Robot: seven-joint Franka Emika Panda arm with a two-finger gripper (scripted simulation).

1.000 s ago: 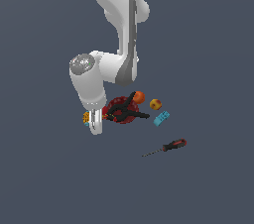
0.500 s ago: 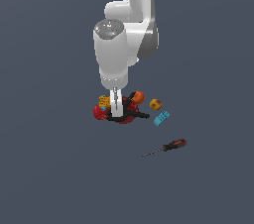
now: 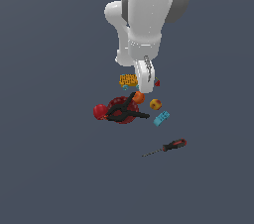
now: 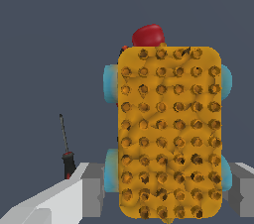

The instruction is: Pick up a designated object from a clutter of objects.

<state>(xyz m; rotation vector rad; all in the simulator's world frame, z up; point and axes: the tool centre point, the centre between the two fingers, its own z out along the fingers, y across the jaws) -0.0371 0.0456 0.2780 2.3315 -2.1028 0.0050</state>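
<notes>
Lifted since the earlier frame: studded yellow toy block (image 3: 128,80) with cyan wheels, now clear of the pile, clamped in gripper (image 3: 140,83). Below, near the exterior view's left, red ball (image 3: 100,111); toward the right, screwdriver (image 3: 165,147).

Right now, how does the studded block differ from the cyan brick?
The studded block is yellow-orange with cyan wheels; the cyan brick is plain cyan, no wheels visible. The block sits between the gripper fingers, above the pile in the exterior view; the brick lies down beside the yellow-red ball. The block looks larger. Both are rectangular.
</notes>
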